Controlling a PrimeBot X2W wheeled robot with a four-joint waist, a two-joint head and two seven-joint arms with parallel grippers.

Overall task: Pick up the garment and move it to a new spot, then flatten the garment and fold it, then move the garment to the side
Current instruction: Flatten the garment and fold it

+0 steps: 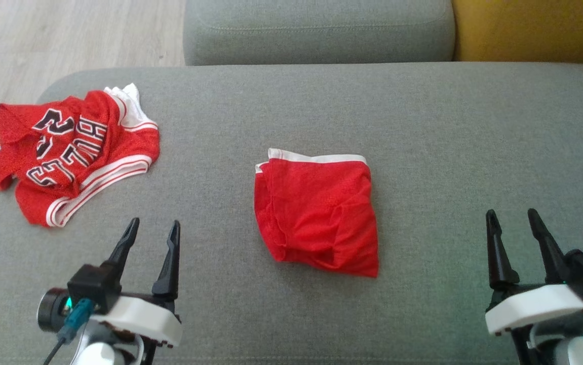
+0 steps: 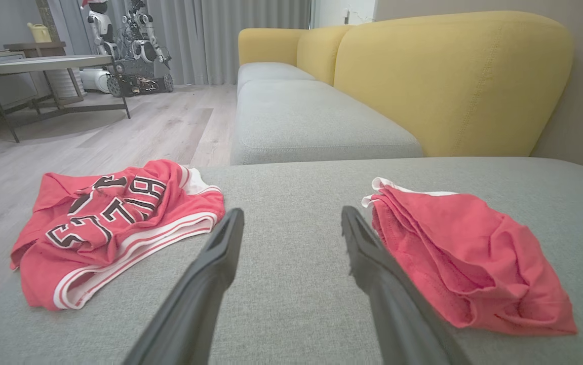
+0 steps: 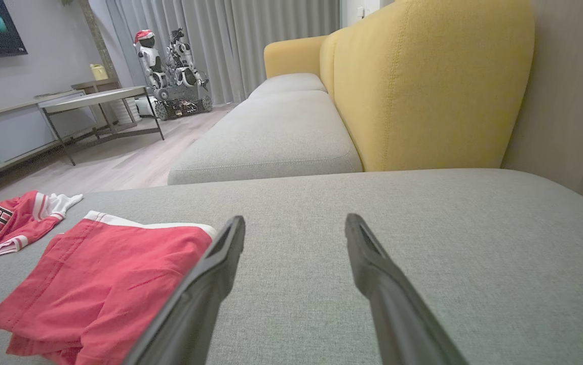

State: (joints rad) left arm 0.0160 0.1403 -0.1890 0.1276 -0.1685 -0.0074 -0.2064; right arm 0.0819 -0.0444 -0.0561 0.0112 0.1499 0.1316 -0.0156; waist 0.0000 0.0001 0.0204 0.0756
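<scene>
The red jersey (image 1: 73, 152) carries black, white-edged "BULLS" lettering and a number starting with 2, its second digit crumpled.

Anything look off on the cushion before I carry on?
The red jersey lies crumpled at the cushion's left edge, its lettering bunched. The red shorts in the middle are folded, edges slightly uneven. The left tool and right tool are open and empty.

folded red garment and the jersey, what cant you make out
- Folded red garment: inner layers and underside, hidden by its own folds, head view; near corner cut by right wrist view's bottom edge.
- Jersey: full lettering, lost in crumples, head view; part cut by right wrist view's left edge.
</scene>
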